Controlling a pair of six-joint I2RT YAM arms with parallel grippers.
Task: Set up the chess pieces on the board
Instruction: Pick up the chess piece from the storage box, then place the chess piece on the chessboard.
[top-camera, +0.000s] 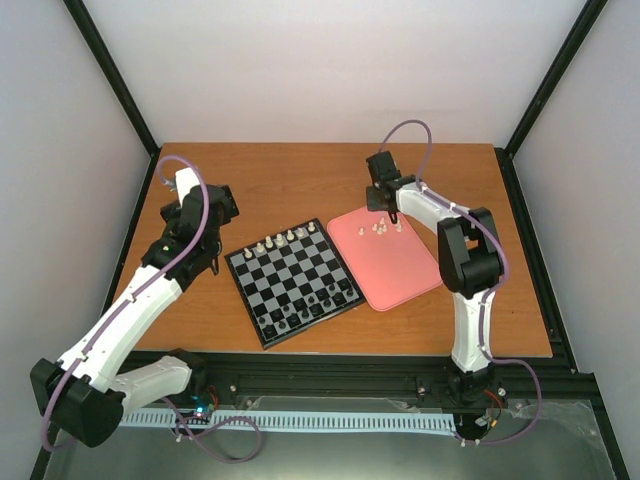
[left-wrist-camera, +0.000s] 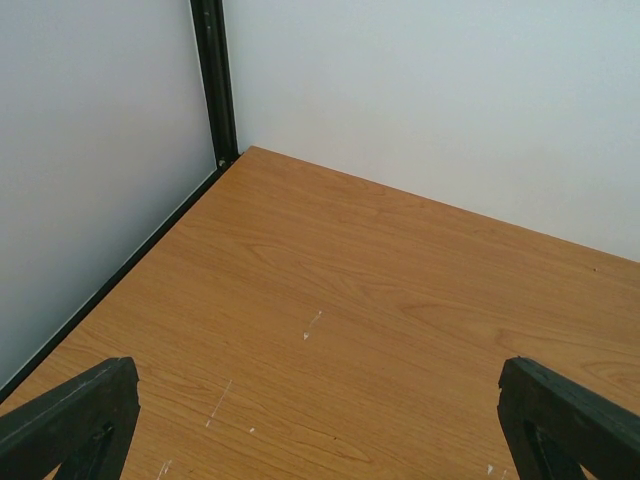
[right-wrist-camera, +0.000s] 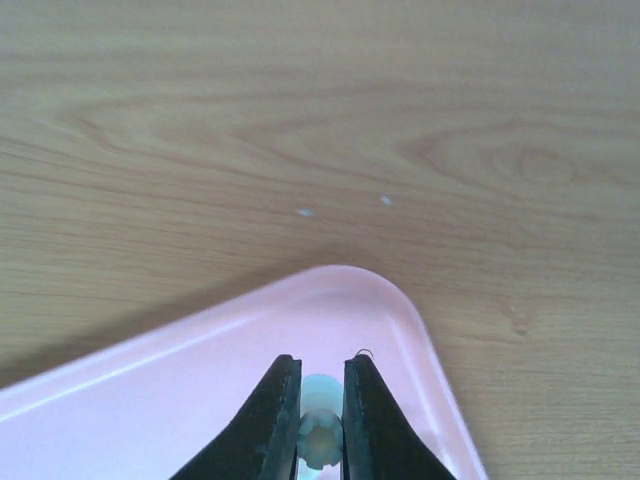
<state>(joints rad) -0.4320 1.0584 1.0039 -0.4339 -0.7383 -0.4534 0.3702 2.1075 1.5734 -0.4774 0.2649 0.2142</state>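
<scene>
The black-framed chessboard (top-camera: 292, 282) lies mid-table, with a row of white chess pieces (top-camera: 285, 238) along its far edge and dark pieces (top-camera: 315, 300) near its front edge. More white pieces (top-camera: 383, 229) stand on the pink tray (top-camera: 395, 275) to the right of the board. My right gripper (top-camera: 377, 207) is over the tray's far end. In the right wrist view it (right-wrist-camera: 321, 420) is shut on a white chess piece (right-wrist-camera: 320, 435) near a rounded tray corner (right-wrist-camera: 400, 300). My left gripper (top-camera: 215, 207) hangs open and empty left of the board, over bare wood (left-wrist-camera: 320, 420).
The wooden table (top-camera: 280, 180) is enclosed by white walls and black frame posts (left-wrist-camera: 213, 80). The left arm's elbow sits near the left table edge. The right arm reaches over the tray's right side.
</scene>
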